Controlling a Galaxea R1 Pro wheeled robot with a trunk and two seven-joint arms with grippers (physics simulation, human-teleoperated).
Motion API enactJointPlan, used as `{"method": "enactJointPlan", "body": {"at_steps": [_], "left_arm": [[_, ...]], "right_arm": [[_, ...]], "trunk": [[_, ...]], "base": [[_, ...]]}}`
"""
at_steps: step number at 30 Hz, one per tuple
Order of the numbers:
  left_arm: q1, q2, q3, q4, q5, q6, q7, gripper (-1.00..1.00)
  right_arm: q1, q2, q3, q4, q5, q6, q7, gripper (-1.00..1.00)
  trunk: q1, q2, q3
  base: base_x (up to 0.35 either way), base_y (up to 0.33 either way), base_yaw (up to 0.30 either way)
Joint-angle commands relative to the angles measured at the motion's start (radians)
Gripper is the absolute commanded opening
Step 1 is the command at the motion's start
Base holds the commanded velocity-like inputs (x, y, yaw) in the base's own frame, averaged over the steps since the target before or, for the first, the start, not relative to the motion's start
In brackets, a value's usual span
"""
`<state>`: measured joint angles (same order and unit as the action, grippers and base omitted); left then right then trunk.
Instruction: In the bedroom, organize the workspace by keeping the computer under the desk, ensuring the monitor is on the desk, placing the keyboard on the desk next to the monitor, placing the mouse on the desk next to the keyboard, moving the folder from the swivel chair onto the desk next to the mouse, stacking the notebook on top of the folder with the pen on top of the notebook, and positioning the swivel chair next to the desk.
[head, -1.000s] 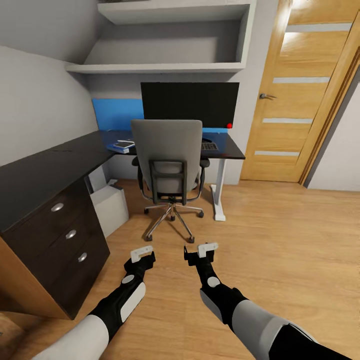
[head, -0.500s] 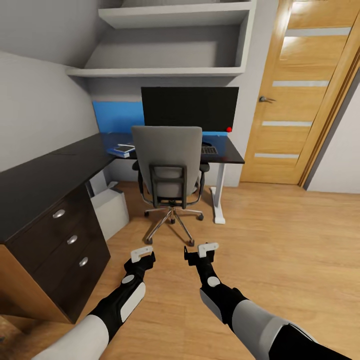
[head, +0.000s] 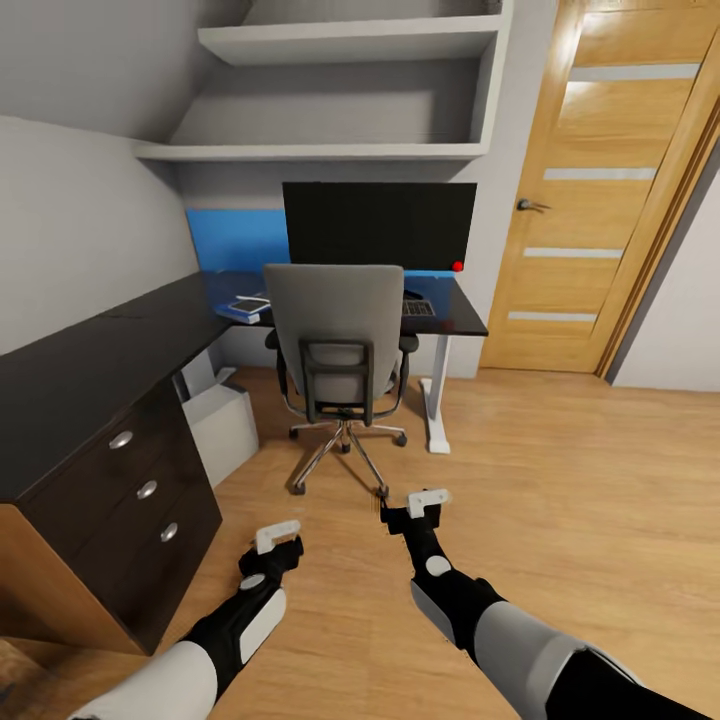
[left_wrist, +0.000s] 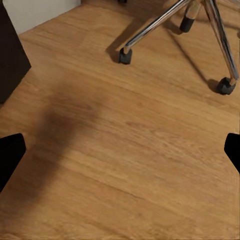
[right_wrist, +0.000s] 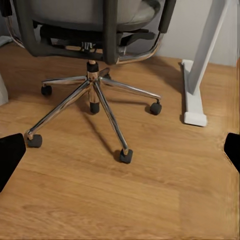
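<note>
The grey swivel chair (head: 338, 325) stands with its back to me, pushed up to the black L-shaped desk (head: 90, 355). Behind it the wide black monitor (head: 380, 222) stands on the desk, and the keyboard (head: 418, 307) shows just right of the chair back. To the left of the chair, a blue folder (head: 240, 312) lies on the desk with a small flat notebook (head: 247, 302) on it. The light grey computer (head: 222, 418) sits under the desk. The pen lies on the notebook; the mouse is not clearly seen. My left gripper (head: 278, 541) and right gripper (head: 414, 504) hang open and empty over the floor, short of the chair's chrome base (right_wrist: 95, 87).
A black drawer unit (head: 140, 490) with silver knobs stands close on my left. The white desk leg (right_wrist: 197, 65) is right of the chair. A wooden door (head: 600, 190) is at the right, with bare wood floor (head: 560, 470) before it. White wall shelves (head: 330, 95) hang above.
The whole view has shifted a little, so the camera moved. My left gripper has sunk lower and nearer to me; the right one shifted slightly right. Chair and desk things lie as before.
</note>
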<state>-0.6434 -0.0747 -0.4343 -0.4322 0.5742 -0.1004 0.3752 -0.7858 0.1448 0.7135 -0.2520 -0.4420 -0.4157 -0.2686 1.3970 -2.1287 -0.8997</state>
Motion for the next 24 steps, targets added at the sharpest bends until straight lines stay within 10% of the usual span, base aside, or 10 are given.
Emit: {"method": "enactJointPlan", "body": {"at_steps": [1, 24], "left_arm": [[-0.001, -0.001, -0.008, 0.035, 0.011, -0.007, 0.006, 1.0], [0.142, -0.04, -0.002, 0.396, 0.014, -0.347, 0.004, 1.0]], "right_arm": [[0.003, -0.007, 0.009, 0.016, -0.006, -0.008, -0.006, 1.0], [0.285, -0.059, 0.006, 0.252, -0.008, -0.426, -0.058, 1.0]], "trunk": [[-0.004, 0.007, 0.002], [-0.092, 0.168, 0.074]], "base": [[0.0, 0.0, 0.0], [0.0, 0.0, 0.0]]}}
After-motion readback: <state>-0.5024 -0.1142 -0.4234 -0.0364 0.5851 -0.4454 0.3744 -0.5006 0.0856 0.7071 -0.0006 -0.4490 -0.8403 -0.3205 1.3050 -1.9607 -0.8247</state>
